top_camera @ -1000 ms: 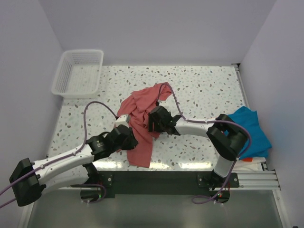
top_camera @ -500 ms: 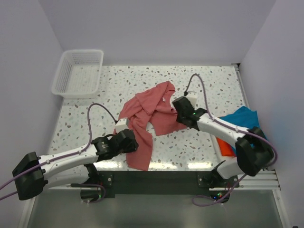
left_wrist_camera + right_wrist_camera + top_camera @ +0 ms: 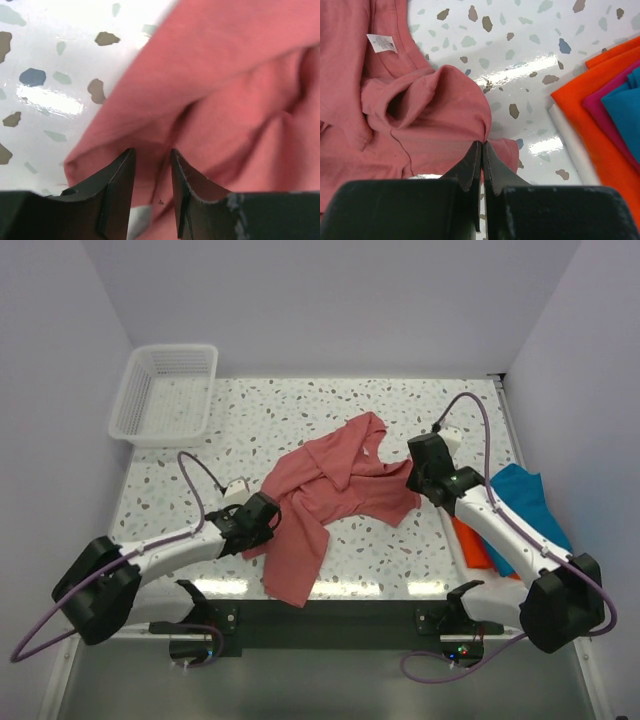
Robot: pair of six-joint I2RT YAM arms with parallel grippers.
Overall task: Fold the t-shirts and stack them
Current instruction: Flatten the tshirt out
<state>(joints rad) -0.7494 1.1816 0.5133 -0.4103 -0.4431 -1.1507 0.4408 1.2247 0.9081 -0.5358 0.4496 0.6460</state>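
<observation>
Right gripper [image 3: 482,145] pinches salmon t-shirt [image 3: 435,110] edge (jaws pressed tight); left gripper [image 3: 152,151] part-spread over same cloth.

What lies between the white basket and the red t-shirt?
In the top view, only bare speckled table lies between basket and salmon-red t-shirt; a purple cable loops just nearer.

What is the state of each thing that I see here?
Red shirt: unfolded, crumpled.
Teal shirt: folded, lying at the right.
Orange shirt: folded, below the teal shirt.
Basket: upright.
Left fingers: apart, over the red shirt.
Right fingers: shut on the red shirt's edge.
</observation>
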